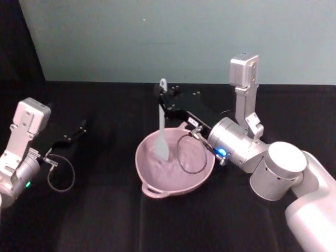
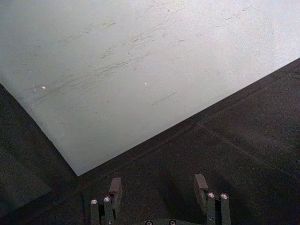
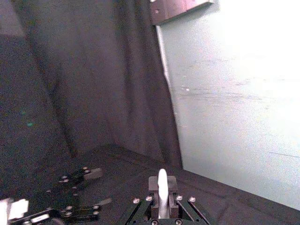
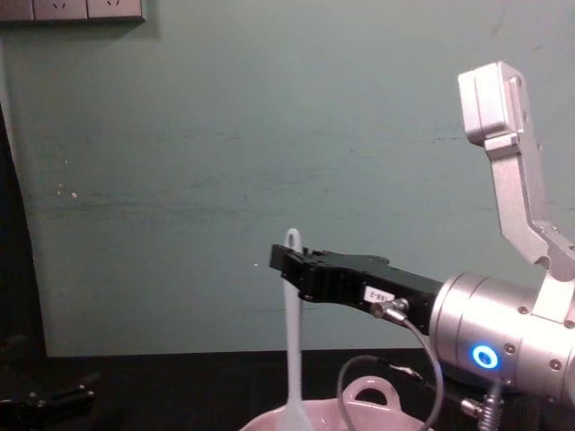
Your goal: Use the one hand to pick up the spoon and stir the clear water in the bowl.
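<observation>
The pale pink bowl (image 1: 148,175) sits mid-table, its small loop handle on the near rim. The white spoon (image 1: 161,131) stands nearly upright, paddle head down inside the bowl and holed handle end up. My right gripper (image 1: 162,100), black with a white label, is shut on the upper handle from the right. From the chest, the spoon (image 4: 293,350) drops from that gripper (image 4: 287,265) into the bowl (image 4: 371,392). In the right wrist view the spoon handle (image 3: 162,185) sits pinched between the jaws. My left gripper (image 1: 80,127) rests far left, open (image 2: 158,187) and empty.
Black cloth covers the table (image 1: 94,220), with a pale green wall (image 1: 157,37) behind it. A cable (image 1: 185,157) from the right wrist loops over the bowl's right side. Another cable loop (image 1: 59,177) lies beside the left arm.
</observation>
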